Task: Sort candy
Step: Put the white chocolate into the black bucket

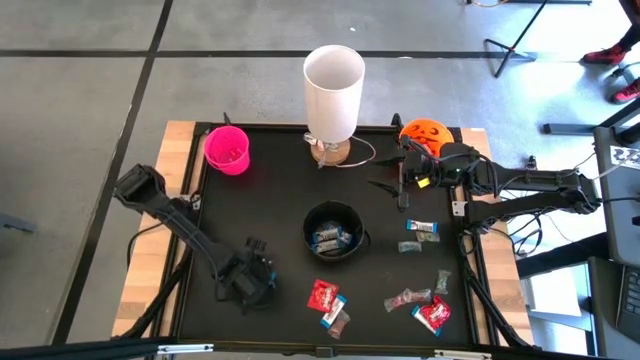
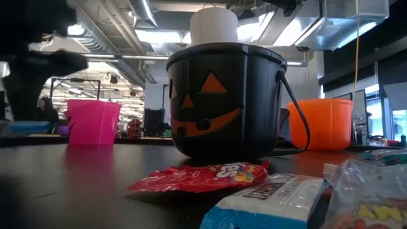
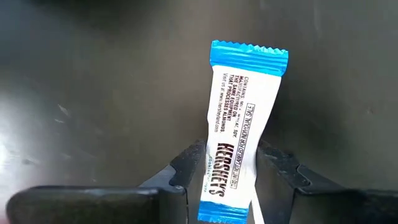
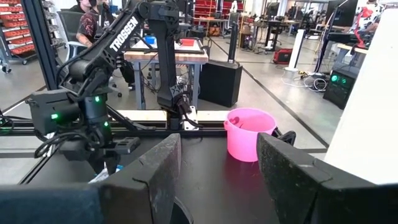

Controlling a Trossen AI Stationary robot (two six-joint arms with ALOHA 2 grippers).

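Observation:
My left gripper [image 1: 258,280] is over the near left part of the black mat, shut on a blue-and-white silvery mini bar [image 3: 239,112]. My right gripper [image 1: 400,185] hovers open at the far right, beside the orange pumpkin bucket [image 1: 425,133], touching nothing. More candy lies loose on the near right mat: red packets [image 1: 322,294] [image 1: 435,315], blue-and-white bars [image 1: 421,228] [image 1: 333,311] and brownish-grey wrappers [image 1: 408,298]. A black pumpkin bucket [image 1: 333,230] in the middle holds blue-and-white bars. The pink cup [image 1: 228,150] stands at the far left. My left gripper pinches the mini bar between its two fingers [image 3: 186,165], on the long edges of the half near one crimped end [image 3: 227,155]. The fingers come from above, pointing down at the mat. The rest of the bar sticks out past the fingertips; whether its far end [image 3: 249,56] touches the mat I cannot tell.
A lamp with a tall white shade [image 1: 333,88] stands on a wooden base at the far middle edge. In the low view a red packet [image 2: 203,175] and a blue-and-white bar [image 2: 273,200] lie in front of the black bucket [image 2: 222,102]. Bare mat lies between pink cup and left gripper.

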